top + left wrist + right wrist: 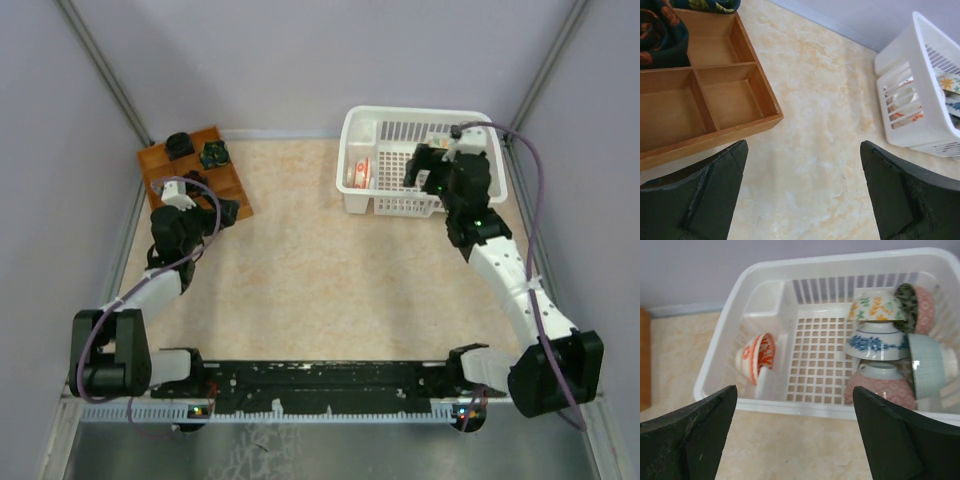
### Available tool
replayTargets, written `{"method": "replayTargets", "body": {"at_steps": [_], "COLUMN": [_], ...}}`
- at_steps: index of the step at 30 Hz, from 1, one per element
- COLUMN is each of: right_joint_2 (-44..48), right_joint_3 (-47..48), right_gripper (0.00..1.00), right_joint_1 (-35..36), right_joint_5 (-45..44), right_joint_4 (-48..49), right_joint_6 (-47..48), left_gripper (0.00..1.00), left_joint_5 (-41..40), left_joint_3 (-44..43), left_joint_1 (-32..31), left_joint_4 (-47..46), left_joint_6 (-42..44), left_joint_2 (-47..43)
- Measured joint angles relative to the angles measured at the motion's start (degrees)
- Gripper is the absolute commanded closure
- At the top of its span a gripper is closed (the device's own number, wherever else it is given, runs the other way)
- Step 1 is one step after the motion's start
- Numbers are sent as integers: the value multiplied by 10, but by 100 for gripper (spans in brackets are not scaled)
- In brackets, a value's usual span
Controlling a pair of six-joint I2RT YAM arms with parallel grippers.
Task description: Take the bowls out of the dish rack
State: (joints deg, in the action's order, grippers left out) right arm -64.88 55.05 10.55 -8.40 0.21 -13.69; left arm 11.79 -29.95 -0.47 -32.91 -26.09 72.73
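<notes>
Bowls [875,342] crowd the right end of the dish rack [840,260], overturned and leaning on one another, though the middle of the rack is empty. Some hide behind others, so their exact count is uncertain. One orange-red bowl [757,357] stands apart on edge at the rack's left end, propped against an upright divider [767,382] just in front of the corner compartment [765,302]. The right claw [792,390] hangs at the rack's near wall, jaws wide apart and empty, facing the bare floor between the lone bowl and the heap. That stance suits a reach for either. The left claw [804,145], likewise spread and empty, hovers over the tabletop [830,100] well to the rack's left, beside a wooden tray [730,100], seemingly out of the other arm's way.
</notes>
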Motion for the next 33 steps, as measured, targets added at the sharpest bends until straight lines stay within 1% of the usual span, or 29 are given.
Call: {"method": "replayTargets", "body": {"at_steps": [3, 5, 10, 14, 17, 19, 23, 29, 33], "right_joint_2": [-64, -103, -166, -233, -297, -327, -349, -350, -350], "right_joint_3": [78, 115, 155, 221, 285, 306, 310, 313, 313], "right_gripper": [1, 1, 1, 1, 1, 1, 1, 1, 1], "right_joint_1": [44, 58, 99, 157, 205, 224, 233, 223, 206], "right_joint_5": [7, 10, -2, -29, -68, -83, -103, -124, -107], "right_joint_4": [-59, -85, -123, -152, -166, -168, -180, -178, -178], "right_joint_6": [12, 18, 36, 57, 72, 75, 74, 71, 57], "left_gripper": [1, 1, 3, 3, 3, 2, 1, 1, 1], "left_joint_5": [14, 22, 32, 28, 25, 24, 24, 25, 24], "left_joint_3": [-14, -26, -50, -63, -72, -76, -78, -78, -78], "left_joint_1": [0, 0, -2, -15, -31, -41, -52, -60, -67], "left_joint_4": [21, 38, 88, 121, 141, 155, 172, 180, 181], "left_joint_6": [-27, -35, -38, -34, -28, -23, -14, -3, 1], "left_joint_2": [0, -3, -33, -64, -73, -74, -78, -90, -90]}}
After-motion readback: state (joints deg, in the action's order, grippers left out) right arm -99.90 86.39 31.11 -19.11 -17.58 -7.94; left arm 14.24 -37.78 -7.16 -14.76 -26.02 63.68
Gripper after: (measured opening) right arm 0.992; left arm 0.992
